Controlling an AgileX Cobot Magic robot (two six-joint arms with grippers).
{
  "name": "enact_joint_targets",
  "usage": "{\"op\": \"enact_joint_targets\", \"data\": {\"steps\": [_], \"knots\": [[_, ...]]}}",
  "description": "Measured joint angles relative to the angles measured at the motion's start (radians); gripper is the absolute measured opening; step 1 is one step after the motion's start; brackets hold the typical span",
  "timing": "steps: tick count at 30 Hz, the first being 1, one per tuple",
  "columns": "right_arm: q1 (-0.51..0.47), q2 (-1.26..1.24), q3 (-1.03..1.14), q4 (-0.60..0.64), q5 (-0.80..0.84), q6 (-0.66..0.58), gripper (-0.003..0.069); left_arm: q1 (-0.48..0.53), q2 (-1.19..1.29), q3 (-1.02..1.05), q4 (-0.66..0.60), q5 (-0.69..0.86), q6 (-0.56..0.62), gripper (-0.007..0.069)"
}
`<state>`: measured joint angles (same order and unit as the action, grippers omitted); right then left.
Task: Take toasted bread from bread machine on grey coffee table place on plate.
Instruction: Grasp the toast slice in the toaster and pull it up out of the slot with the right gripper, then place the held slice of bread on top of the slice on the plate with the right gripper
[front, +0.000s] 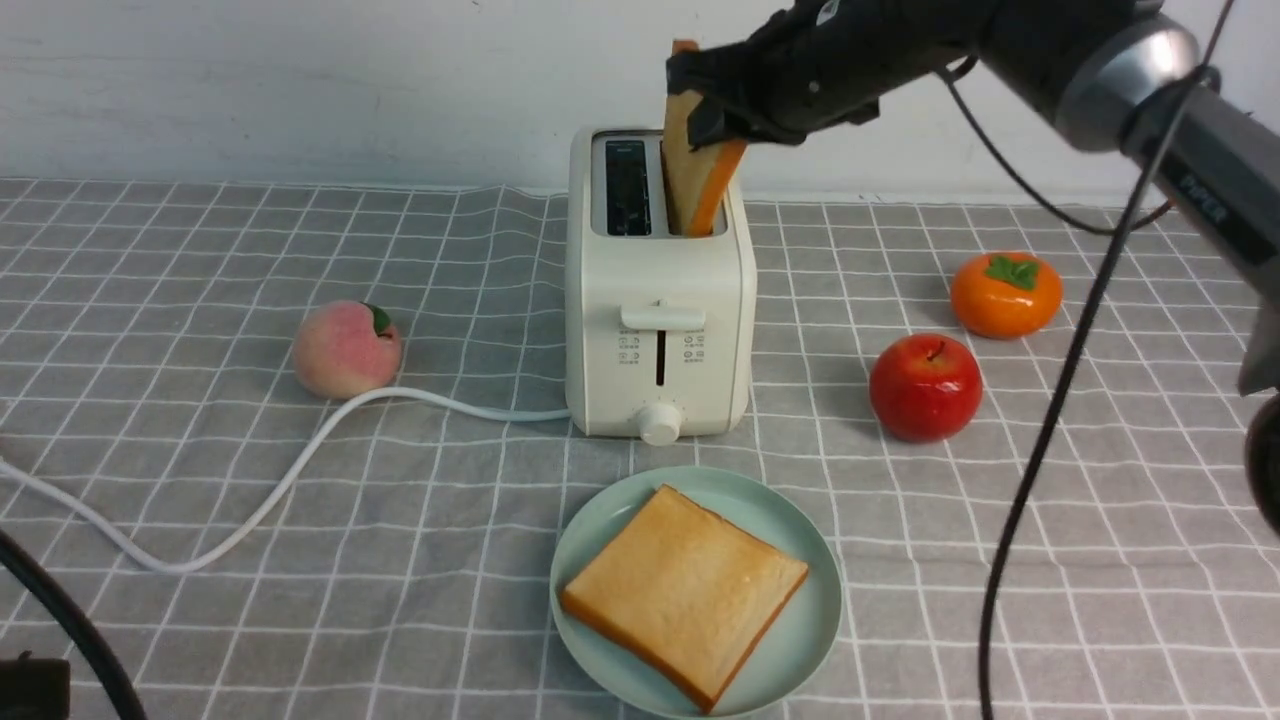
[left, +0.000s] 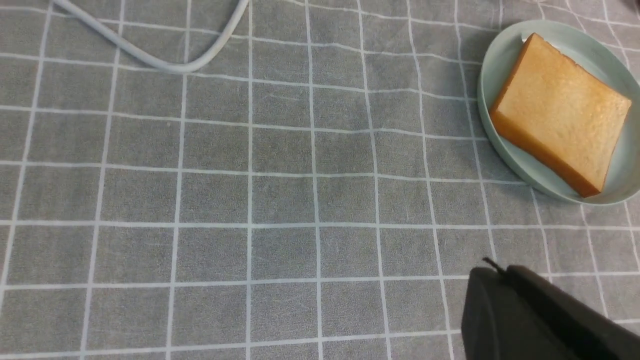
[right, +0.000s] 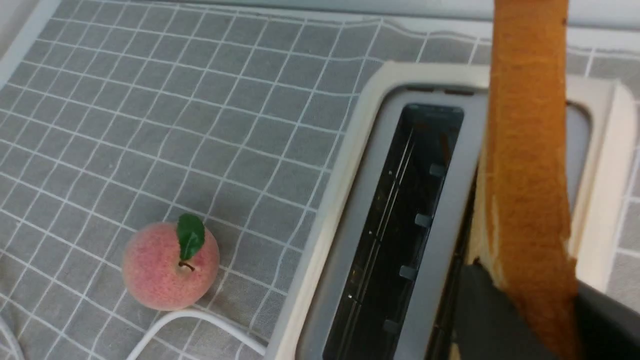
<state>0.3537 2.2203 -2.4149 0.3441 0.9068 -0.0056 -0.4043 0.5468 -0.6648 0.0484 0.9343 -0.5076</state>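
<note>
My right end effector (front: 710, 100) is clamping 1 toasted bread slice (front: 690, 190) in the bread machine (front: 660, 330), right slot; a 2nd slice (front: 685, 590) is lying on 1 plate (front: 745, 495). My left end effector (left: 492, 280) is sitting closed.

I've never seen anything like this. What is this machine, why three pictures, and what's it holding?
It is a robot with two arms, each ending in a pincer. The wide picture looks forward from between the arms; the other two come from cameras on the wrists. On the grey checked table stand a toaster with a white cord, a pale green plate bearing one slice of toast, a peach, a red apple and an orange fruit. The right pincer is closed on a second slice standing in the toaster's right slot. The left pincer, shut and empty, hangs over the cloth near the plate.
</note>
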Motion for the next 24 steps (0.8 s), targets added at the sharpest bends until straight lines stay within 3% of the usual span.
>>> {"op": "enact_joint_targets", "data": {"steps": [8,12,18,24], "knots": [[0.001,-0.317,-0.037,-0.123,0.326,-0.008,0.0109,0.000,0.000,0.002,0.019,-0.066,-0.001,-0.0014],[0.001,-0.437,0.005,-0.124,0.356,-0.020,0.0109,0.000,0.002,0.004,0.018,-0.112,-0.001,-0.0014],[0.001,-0.658,0.342,-0.064,0.361,-0.022,0.0109,0.000,0.002,0.007,0.022,-0.149,-0.001,-0.0014],[0.001,-0.724,0.783,0.167,0.357,-0.112,0.0109,0.000,0.002,0.008,0.022,-0.149,-0.001,-0.0014]]}}
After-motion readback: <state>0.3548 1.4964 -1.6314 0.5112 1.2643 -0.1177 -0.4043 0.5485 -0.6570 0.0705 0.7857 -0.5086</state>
